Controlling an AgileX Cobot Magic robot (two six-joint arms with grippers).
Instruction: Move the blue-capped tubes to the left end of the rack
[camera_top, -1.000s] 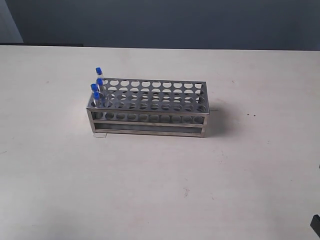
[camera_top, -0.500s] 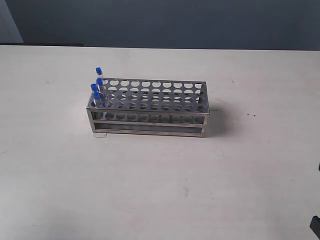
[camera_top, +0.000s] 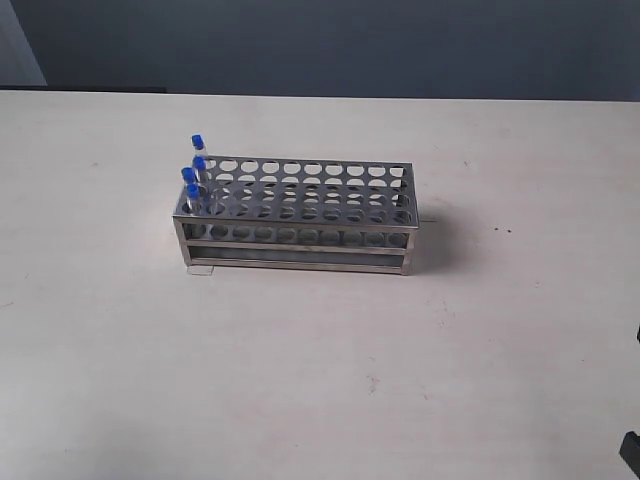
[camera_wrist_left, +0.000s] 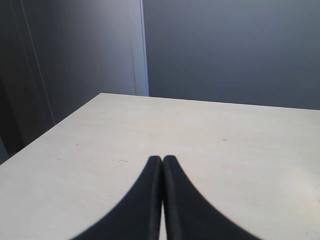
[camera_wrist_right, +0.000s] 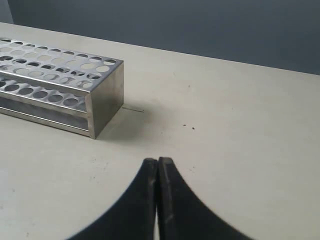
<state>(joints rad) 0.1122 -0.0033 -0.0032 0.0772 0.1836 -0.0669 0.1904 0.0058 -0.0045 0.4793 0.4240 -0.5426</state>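
The rack (camera_top: 295, 215) stood on the worktop (camera_top: 300, 380), its long side facing the exterior camera. All four tubes (camera_top: 200, 162) stood upright in holes at the rack's left end, close together, one behind another from the front row to the back. Their blue caps rose above the perforated top plate.

My left gripper (camera_wrist_left: 162, 160) was clenched, its two dark fingertips pressed together over bare worktop. Its camera showed only worktop and a dark wall, so I could not place it against the rack.

My right gripper (camera_wrist_right: 158, 161) was clenched as well, tips touching along their length and grasping no tube. It hung low over the worktop beyond the rack's right end, apart from the rack. A thin dark mark (camera_wrist_right: 133, 110) lay on the worktop just beside that right end.
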